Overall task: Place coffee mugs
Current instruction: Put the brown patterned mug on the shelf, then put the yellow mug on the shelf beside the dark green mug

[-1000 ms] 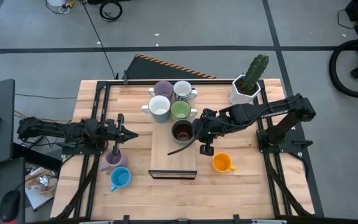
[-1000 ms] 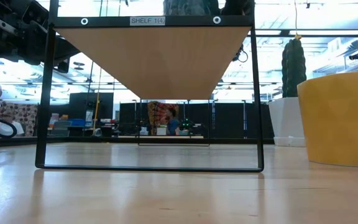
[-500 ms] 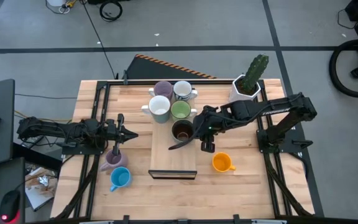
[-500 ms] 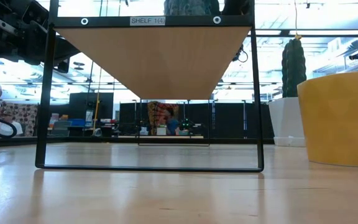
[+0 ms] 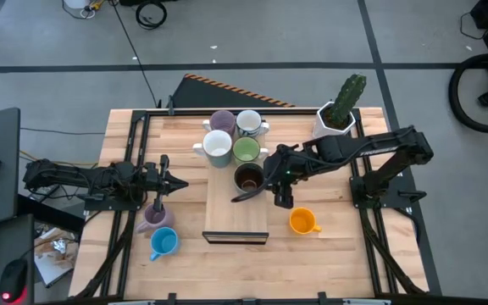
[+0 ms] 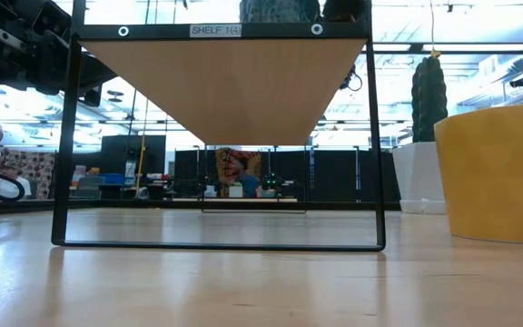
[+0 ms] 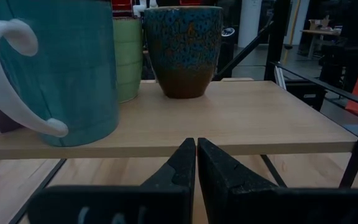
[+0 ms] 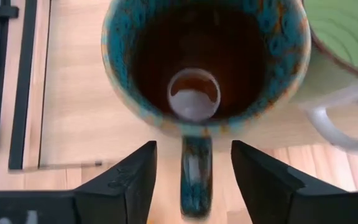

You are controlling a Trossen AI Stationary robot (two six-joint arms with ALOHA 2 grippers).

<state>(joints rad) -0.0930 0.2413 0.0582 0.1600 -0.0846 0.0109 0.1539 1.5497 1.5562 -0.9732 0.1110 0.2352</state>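
A raised wooden shelf (image 5: 227, 212) in the middle of the table bears several coffee mugs: a purple one (image 5: 221, 121), a white-grey one (image 5: 249, 124), a white one with a teal wall (image 5: 218, 146), a green one (image 5: 246, 150) and a dark brown one (image 5: 248, 178). My right gripper (image 8: 193, 149) is open and slants down at the brown mug (image 8: 204, 56). Its fingers stand on either side of the mug's handle (image 8: 196, 171), with a gap on each side. An orange mug (image 5: 302, 222), a purple mug (image 5: 153, 216) and a blue mug (image 5: 163, 243) stand on the table. My left gripper (image 7: 196, 162) waits shut, level, left of the shelf.
A white faceted pot with a green cactus (image 5: 339, 114) stands at the far right corner. The shelf's black frame (image 6: 62, 136) has legs on the table. The orange mug (image 6: 493, 173) is just right of the shelf. Bare wood lies on the shelf's near half.
My right gripper has opened and let go of the dark brown mug's handle. The mug stays upright on the shelf where it was. The gripper itself has barely moved.
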